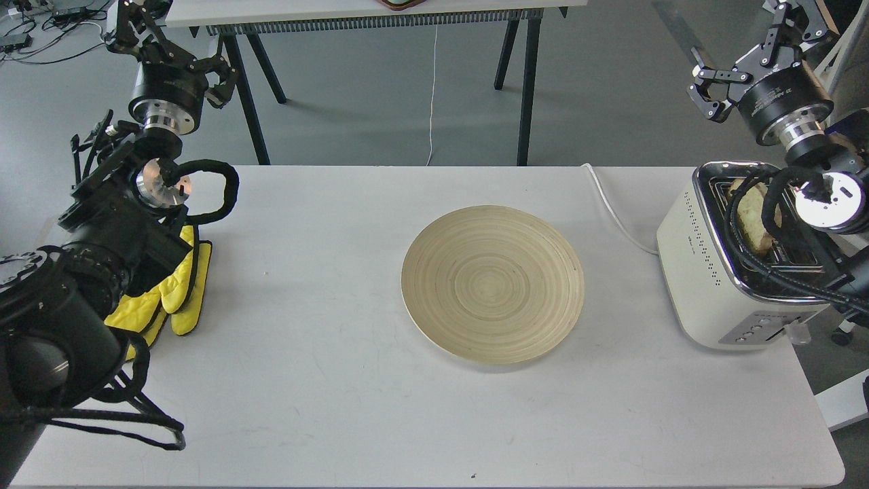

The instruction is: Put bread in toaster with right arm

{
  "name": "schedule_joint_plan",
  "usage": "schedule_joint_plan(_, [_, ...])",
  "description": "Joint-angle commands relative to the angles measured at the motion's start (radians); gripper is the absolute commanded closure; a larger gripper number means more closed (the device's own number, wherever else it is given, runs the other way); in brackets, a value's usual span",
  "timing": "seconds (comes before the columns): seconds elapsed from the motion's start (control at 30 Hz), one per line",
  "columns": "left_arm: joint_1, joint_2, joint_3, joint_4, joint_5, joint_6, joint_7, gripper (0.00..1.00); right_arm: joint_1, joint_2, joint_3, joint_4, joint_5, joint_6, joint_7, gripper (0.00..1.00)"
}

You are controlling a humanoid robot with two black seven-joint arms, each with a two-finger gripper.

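Note:
The bread (751, 212) stands upright in the left slot of the cream-white toaster (703, 272) at the table's right end, its top sticking out. Black cables of my right arm cross in front of it and hide part of it. My right gripper (743, 47) is raised high above and behind the toaster, open and empty, its fingers spread wide. My left gripper (170, 47) is held up at the far left, open and empty, away from the task's things.
A round wooden plate (492, 282) lies empty at the table's middle. Yellow oven mitts (173, 299) lie at the left beside my left arm. The toaster's white cord (614, 212) runs off the table's back edge. A table with black legs (523, 81) stands behind.

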Motion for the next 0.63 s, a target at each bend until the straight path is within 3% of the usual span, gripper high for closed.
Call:
schedule_joint_plan(0.0, [0.000, 0.000, 0.002, 0.000, 0.000, 0.000, -0.001, 0.00, 0.010, 0.052, 0.031, -0.063, 0.002, 0.028, -0.002, 0.00])
schedule_joint_plan(0.6, [0.000, 0.000, 0.002, -0.001, 0.000, 0.000, 0.001, 0.00, 0.010, 0.074, 0.048, -0.063, 0.002, 0.028, -0.001, 0.00])
